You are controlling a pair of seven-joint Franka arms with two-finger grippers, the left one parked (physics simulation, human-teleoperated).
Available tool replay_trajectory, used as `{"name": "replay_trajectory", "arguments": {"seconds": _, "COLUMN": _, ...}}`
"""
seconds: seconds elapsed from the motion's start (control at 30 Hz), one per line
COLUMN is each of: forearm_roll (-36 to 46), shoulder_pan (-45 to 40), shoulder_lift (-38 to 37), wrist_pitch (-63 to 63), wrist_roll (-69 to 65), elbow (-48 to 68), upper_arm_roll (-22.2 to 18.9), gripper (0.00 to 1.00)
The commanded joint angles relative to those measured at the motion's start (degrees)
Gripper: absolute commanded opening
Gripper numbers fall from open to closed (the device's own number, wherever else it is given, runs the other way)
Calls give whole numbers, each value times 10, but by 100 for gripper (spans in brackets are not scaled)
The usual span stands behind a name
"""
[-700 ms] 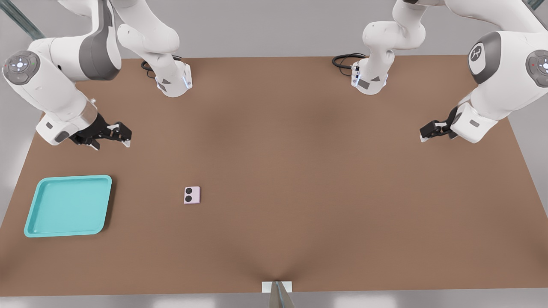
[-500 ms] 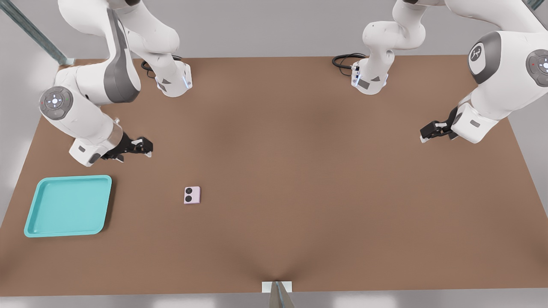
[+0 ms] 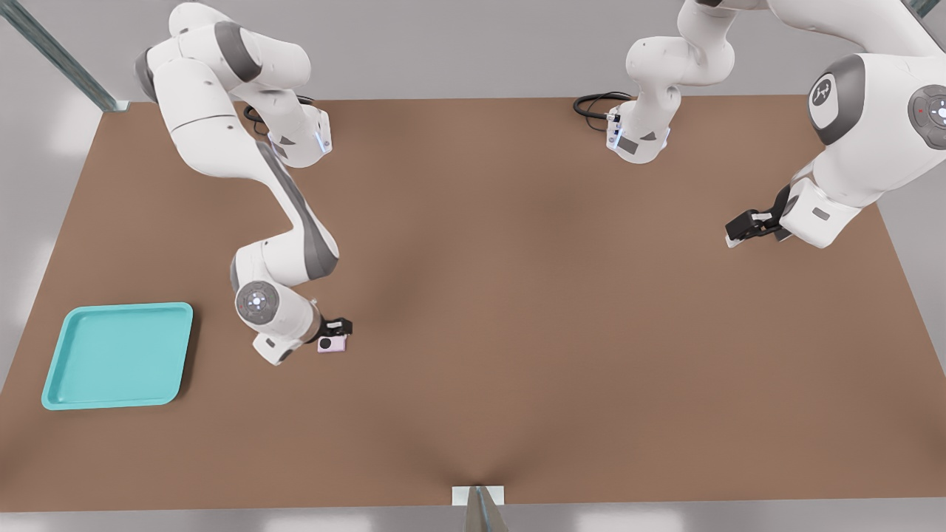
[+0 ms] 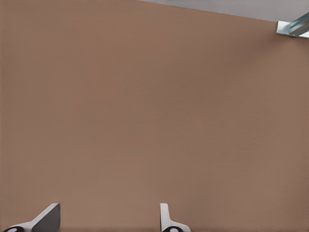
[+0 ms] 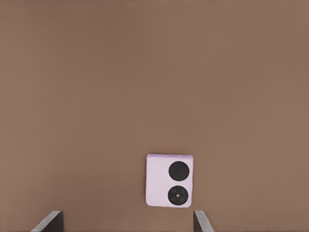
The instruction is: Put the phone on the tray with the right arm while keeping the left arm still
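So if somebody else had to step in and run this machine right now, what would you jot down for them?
Gripper: open, low over the phone, fingers wide apart, nothing held.
Phone: flat on the brown table, lenses up, not yet grasped.
Tray: empty, on the table toward the front view's left of the phone.
Done: the arm is at the phone.
Left: close on the phone, lift it, carry it to the tray, set it down.

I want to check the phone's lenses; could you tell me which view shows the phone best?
The right wrist view: the phone lies unobstructed on the table, both lenses clear, the open hand above it. The front view shows it tiny, partly under the hand. The left wrist view misses it.
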Motion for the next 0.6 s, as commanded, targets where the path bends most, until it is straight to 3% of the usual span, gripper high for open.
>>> {"name": "replay_trajectory", "arguments": {"seconds": 0.0, "forearm_roll": -1, "shoulder_pan": 3, "shoulder_lift": 12, "wrist_pitch": 43, "wrist_roll": 187, "elbow": 0, "upper_arm_roll": 0, "gripper": 100}}
{"name": "replay_trajectory", "arguments": {"seconds": 0.23, "forearm_roll": -2, "shoulder_pan": 3, "shoulder_lift": 24, "wrist_pitch": 42, "wrist_roll": 176, "elbow": -17, "upper_arm_roll": 0, "gripper": 100}}
{"name": "replay_trajectory", "arguments": {"seconds": 0.57, "forearm_roll": -1, "shoulder_pan": -14, "shoulder_lift": 28, "wrist_pitch": 67, "wrist_roll": 61, "elbow": -59, "upper_arm_roll": 4, "gripper": 100}}
